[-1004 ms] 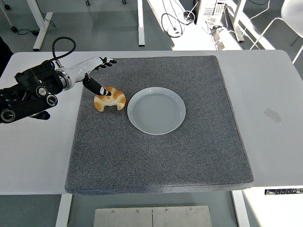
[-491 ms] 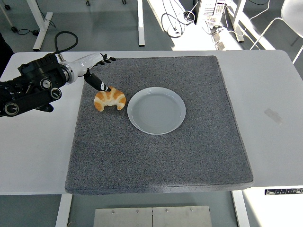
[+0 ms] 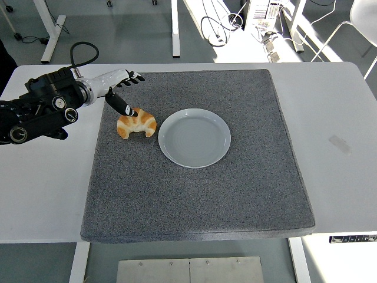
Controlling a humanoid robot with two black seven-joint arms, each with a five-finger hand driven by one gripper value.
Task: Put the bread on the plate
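A golden croissant (image 3: 136, 124) lies on the grey mat (image 3: 200, 194), just left of an empty pale plate (image 3: 194, 137). My left hand (image 3: 121, 93) reaches in from the left edge and hovers at the croissant's upper left. Its fingers are spread: the thumb (image 3: 122, 107) points down to the croissant's top edge, the other fingers (image 3: 133, 76) stretch out over the mat's far left corner. Nothing is held. The right arm is out of view.
The grey mat covers most of the white table (image 3: 336, 135). A black cable (image 3: 82, 50) loops up from my left forearm. Desk legs and cables stand on the floor beyond the table's far edge.
My left arm shifted only slightly, the thumb staying at the croissant's top. The croissant and plate have stayed put.
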